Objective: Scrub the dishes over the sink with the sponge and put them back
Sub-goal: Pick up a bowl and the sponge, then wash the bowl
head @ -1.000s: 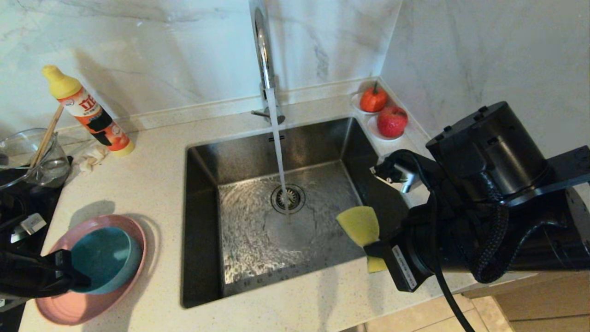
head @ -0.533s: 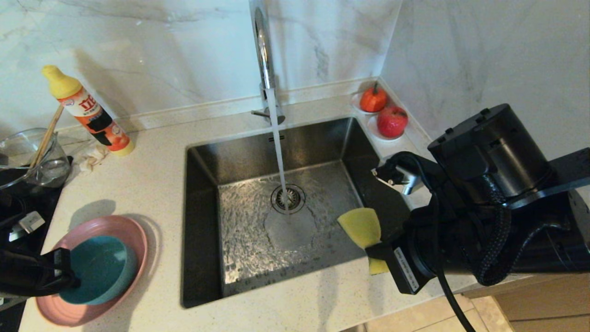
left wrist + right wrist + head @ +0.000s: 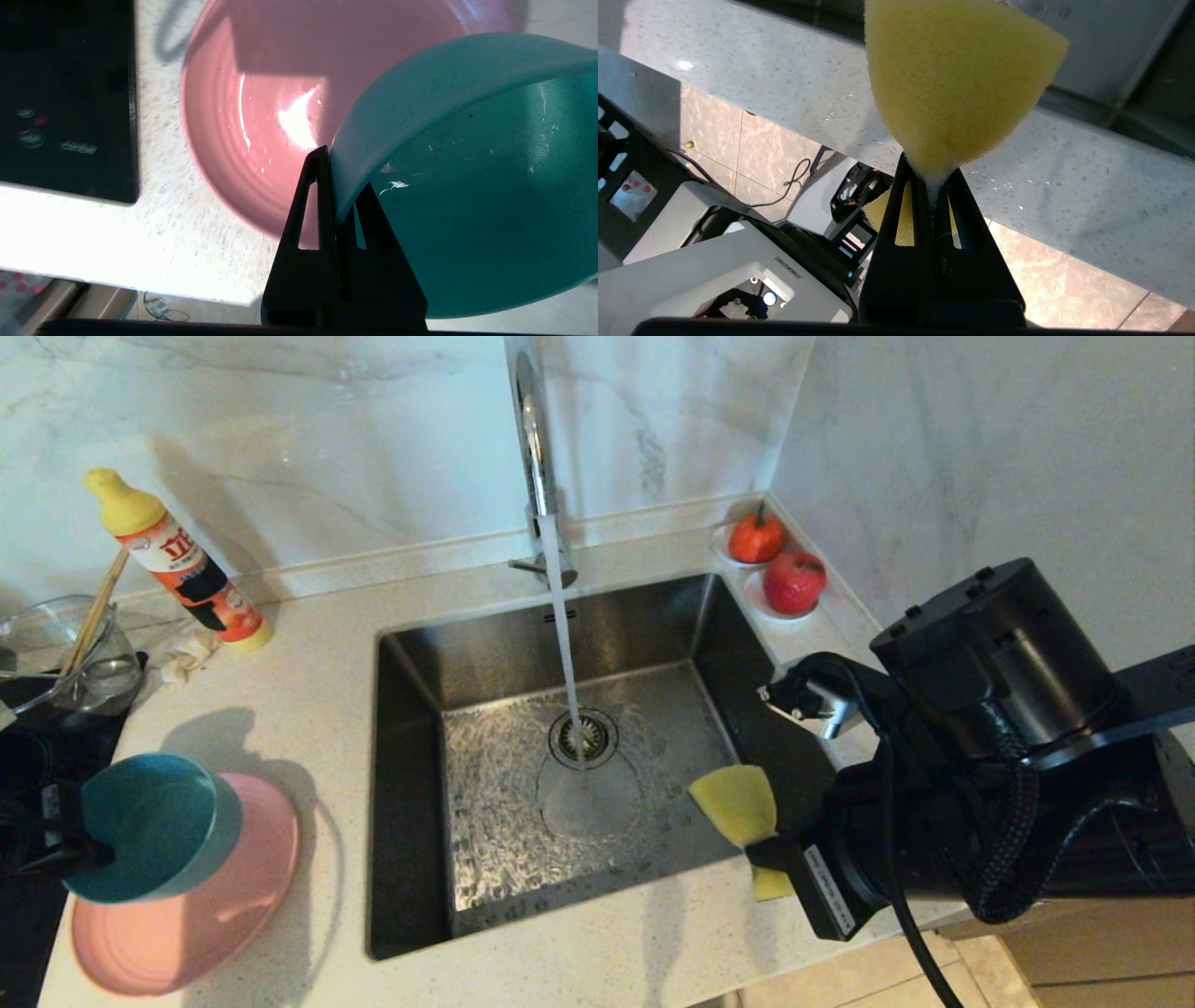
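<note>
The teal-blue bowl point(image 3: 149, 826) point(image 3: 467, 186) hangs tilted above the pink plate point(image 3: 215, 896) point(image 3: 261, 116), which lies on the counter left of the sink point(image 3: 560, 756). My left gripper point(image 3: 65, 854) point(image 3: 334, 182) is shut on the bowl's rim, one finger outside the wall and one inside. Over the sink's front right corner, my right gripper point(image 3: 770, 854) point(image 3: 931, 179) is shut on the yellow sponge point(image 3: 738, 803) point(image 3: 952, 84), pinching its middle so it fans out. Water runs from the chrome tap point(image 3: 532, 448) onto the drain strainer point(image 3: 583, 735).
A soap bottle point(image 3: 177, 560) with a yellow cap stands at the back left beside a glass bowl point(image 3: 65, 653) holding chopsticks. A black cooktop point(image 3: 65, 93) borders the plate. Two red fruits point(image 3: 775, 565) sit in the back right corner.
My left gripper closed on the bowl's rim and lifted the bowl up off the pink plate, tilting it. The right gripper with the sponge stayed nearly still.
</note>
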Tool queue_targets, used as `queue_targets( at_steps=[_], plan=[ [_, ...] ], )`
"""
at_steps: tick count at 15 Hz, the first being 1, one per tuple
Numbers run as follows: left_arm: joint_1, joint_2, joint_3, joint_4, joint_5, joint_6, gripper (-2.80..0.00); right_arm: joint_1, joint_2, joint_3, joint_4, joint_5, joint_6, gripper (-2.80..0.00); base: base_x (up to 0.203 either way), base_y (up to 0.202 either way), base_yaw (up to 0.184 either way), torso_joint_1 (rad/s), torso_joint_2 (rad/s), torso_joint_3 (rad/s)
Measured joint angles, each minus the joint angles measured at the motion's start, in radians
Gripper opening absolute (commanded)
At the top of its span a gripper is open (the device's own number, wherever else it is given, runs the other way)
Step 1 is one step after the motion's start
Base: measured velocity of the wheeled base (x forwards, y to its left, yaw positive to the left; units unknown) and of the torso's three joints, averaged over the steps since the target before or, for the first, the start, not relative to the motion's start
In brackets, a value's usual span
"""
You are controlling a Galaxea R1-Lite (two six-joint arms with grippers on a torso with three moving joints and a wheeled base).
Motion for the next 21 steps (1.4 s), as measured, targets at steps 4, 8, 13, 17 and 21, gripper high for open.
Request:
queue_targets(
  at_steps=[4,8,13,17,21],
  plan=[
    [-0.008,-0.075,-0.08,0.042,-0.006,-0.026,-2.8,-0.011,-0.017,0.011,-0.001,0.0,0.0,-2.8,0.0,0.0,0.0,0.0,0.0,0.0],
    [-0.144,-0.062,-0.184,0.08,-0.004,-0.183,-2.8,-0.061,-0.046,0.022,-0.012,0.022,-0.001,-2.8,0.0,0.0,0.0,0.0,0.0,0.0],
    [-0.392,0.071,-0.282,0.08,0.049,-0.366,-2.8,-0.122,-0.107,0.061,-0.138,0.126,-0.004,-2.8,0.0,0.0,0.0,0.0,0.0,0.0],
    [-0.595,0.2,-0.384,0.078,0.134,-0.432,-2.8,-0.129,-0.11,0.085,-0.15,0.154,-0.005,-2.8,0.0,0.0,0.0,0.0,0.0,0.0],
    [-0.737,0.32,-0.466,0.077,0.148,-0.492,-2.8,-0.13,-0.095,0.096,-0.15,0.185,-0.004,-2.8,0.0,0.0,0.0,0.0,0.0,0.0]
  ],
)
